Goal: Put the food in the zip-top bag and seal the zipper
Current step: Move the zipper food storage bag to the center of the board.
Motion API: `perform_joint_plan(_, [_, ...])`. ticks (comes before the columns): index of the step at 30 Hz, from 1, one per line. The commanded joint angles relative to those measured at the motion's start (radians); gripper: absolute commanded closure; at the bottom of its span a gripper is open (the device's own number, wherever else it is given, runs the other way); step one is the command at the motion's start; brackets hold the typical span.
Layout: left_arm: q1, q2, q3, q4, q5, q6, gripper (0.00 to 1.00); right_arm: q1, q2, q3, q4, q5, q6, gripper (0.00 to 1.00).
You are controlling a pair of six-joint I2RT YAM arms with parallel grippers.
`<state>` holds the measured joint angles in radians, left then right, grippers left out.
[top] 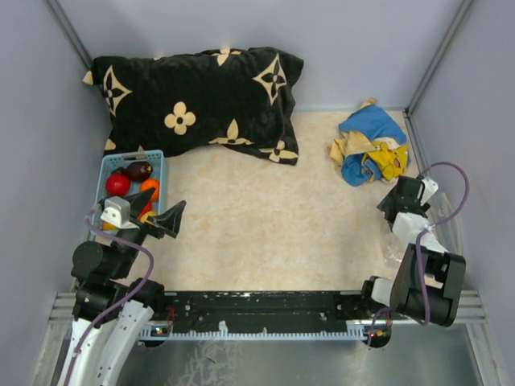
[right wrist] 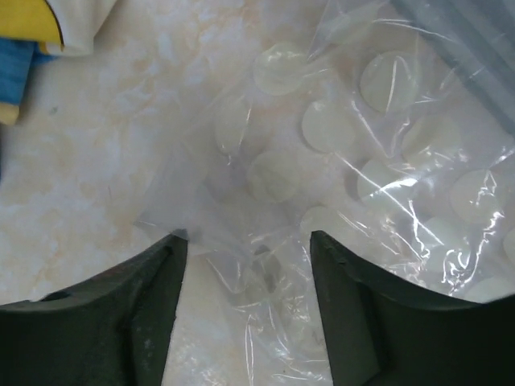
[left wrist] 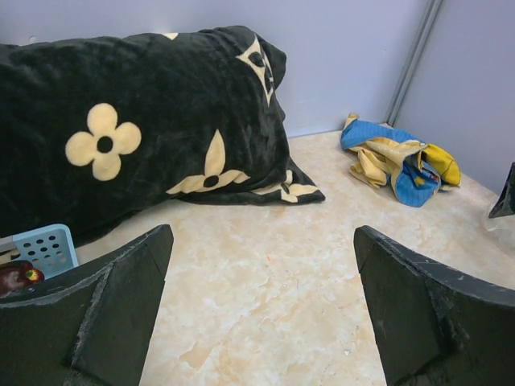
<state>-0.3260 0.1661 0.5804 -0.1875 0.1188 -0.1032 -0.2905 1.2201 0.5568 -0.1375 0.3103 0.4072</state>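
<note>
**Both grippers open, bag at right wall, food in basket**

Left gripper [left wrist: 261,241] is spread wide and holds nothing, just beside the blue basket [top: 129,157] at the left wall. The food [top: 133,181] lies in the basket. Right gripper [right wrist: 245,241] has its fingers apart over the zip-top bag [right wrist: 362,161], with film between them but not clamped. The bag is against the right wall. The bare table [top: 273,225] is between the arms. The pillow [top: 197,100] and cloth [top: 368,145] are at the far edge.

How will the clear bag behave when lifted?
The zip-top bag looks thin and creased, so it probably sags and folds. Its glossy film may slip from the right gripper. It seems empty, so likely light.
</note>
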Motion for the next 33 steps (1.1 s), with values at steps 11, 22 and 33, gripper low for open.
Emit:
perform_joint_plan(11, [-0.015,-0.013,-0.003,0.01,0.01,0.015,0.0,0.201,0.015,0.077,-0.053,-0.151,-0.01,0.89])
perform_joint_plan(22, [-0.013,-0.023,-0.004,0.01,0.009,0.017,0.0,0.636,0.063,0.16,-0.043,-0.132,0.134,0.93])
perform_joint_plan(33, [-0.013,0.01,-0.002,0.005,0.018,0.016,0.0,0.925,0.481,0.5,0.099,-0.142,0.248,0.88])
